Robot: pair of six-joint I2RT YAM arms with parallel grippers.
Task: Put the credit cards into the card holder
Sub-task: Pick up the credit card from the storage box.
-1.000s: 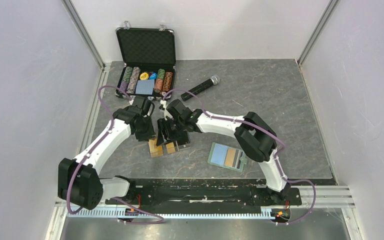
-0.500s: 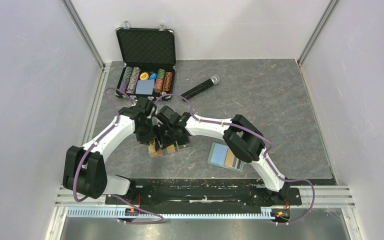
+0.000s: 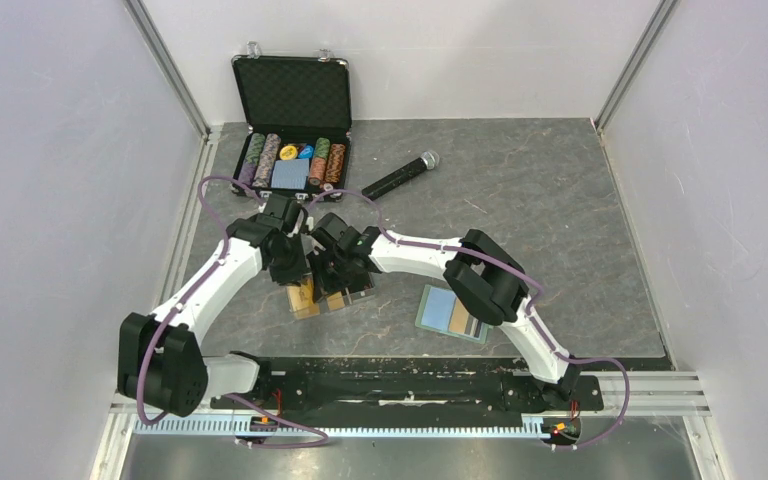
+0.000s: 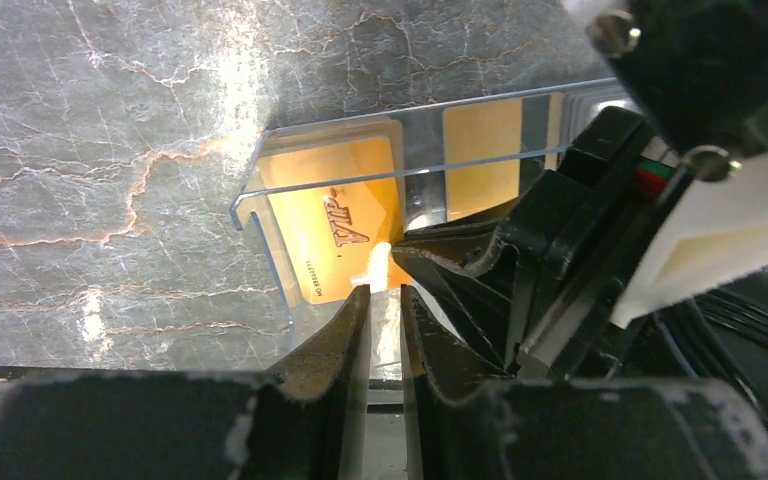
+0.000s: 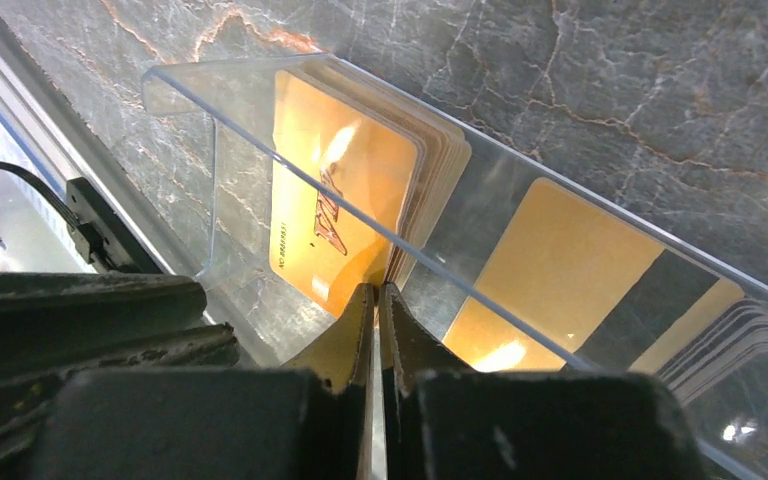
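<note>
A clear plastic tray holds stacks of credit cards, and both grippers meet at it. In the right wrist view my right gripper is shut on the lower edge of an orange card, which stands tilted off the stack behind it. A gold-tan card with a black stripe lies in the neighbouring compartment. In the left wrist view my left gripper hovers slightly open above the tray's near edge, beside the right gripper's fingers. The sage-green card holder lies open to the right, light blue inside.
An open black case of poker chips stands at the back left. A black microphone lies behind the arms. Metal rails run along the table's left and near edges.
My right gripper has moved down over the tray onto the left stack. My left arm has shifted slightly, and the tray has slid a little to the left.
</note>
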